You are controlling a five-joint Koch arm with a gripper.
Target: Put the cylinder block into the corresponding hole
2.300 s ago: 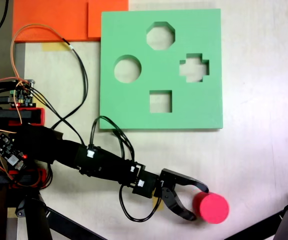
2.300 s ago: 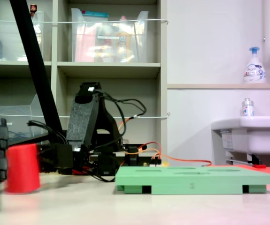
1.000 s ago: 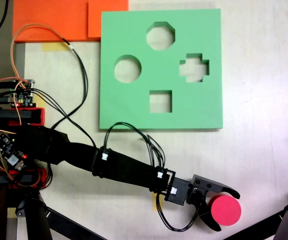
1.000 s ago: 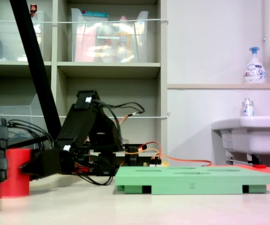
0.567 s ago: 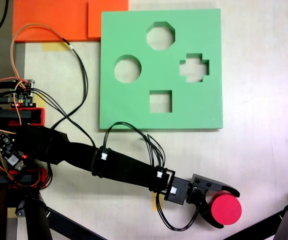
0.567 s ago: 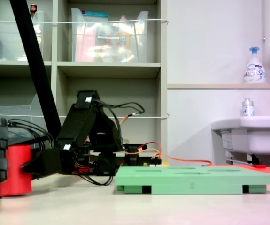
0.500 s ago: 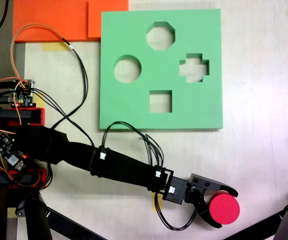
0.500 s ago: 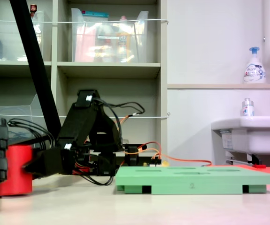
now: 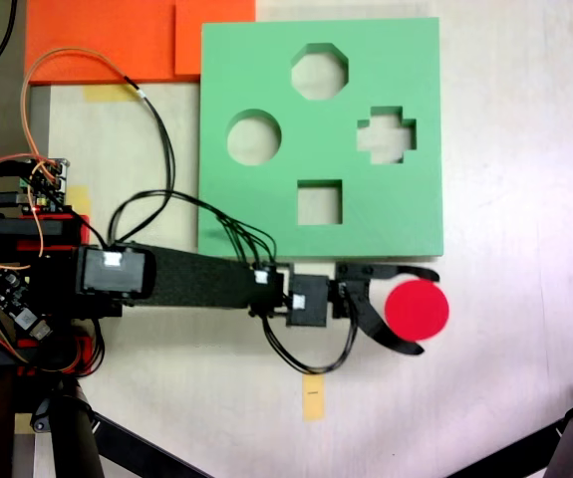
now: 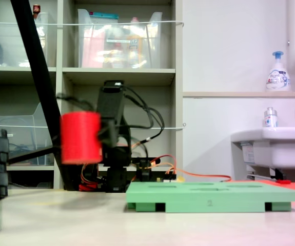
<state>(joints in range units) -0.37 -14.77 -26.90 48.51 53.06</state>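
The red cylinder block (image 9: 417, 308) sits between the black fingers of my gripper (image 9: 428, 312), which is shut on it just below the lower right corner of the green foam board (image 9: 266, 224) in the first exterior view. In the second exterior view the cylinder block (image 10: 80, 137) hangs upright well above the table, left of the board (image 10: 214, 197). The corresponding hole (image 9: 254, 137), a circular cut-out, lies at the board's left side, far from the gripper. In the second exterior view the arm (image 10: 111, 118) rises behind the block, and the block hides the fingers.
The board also has octagonal (image 9: 319, 71), cross-shaped (image 9: 387, 134) and square (image 9: 319, 202) cut-outs. Orange sheets (image 9: 107, 40) lie at the top left, and circuit boards with wires (image 9: 42, 189) sit by the arm's base. Black stand legs (image 9: 565, 438) cross the bottom corners. A yellow tape strip (image 9: 312, 395) marks the table.
The gripper closed on the cylinder block at the table's lower right, then lifted it off the table and carried it up toward the board's lower right corner as the arm drew back.
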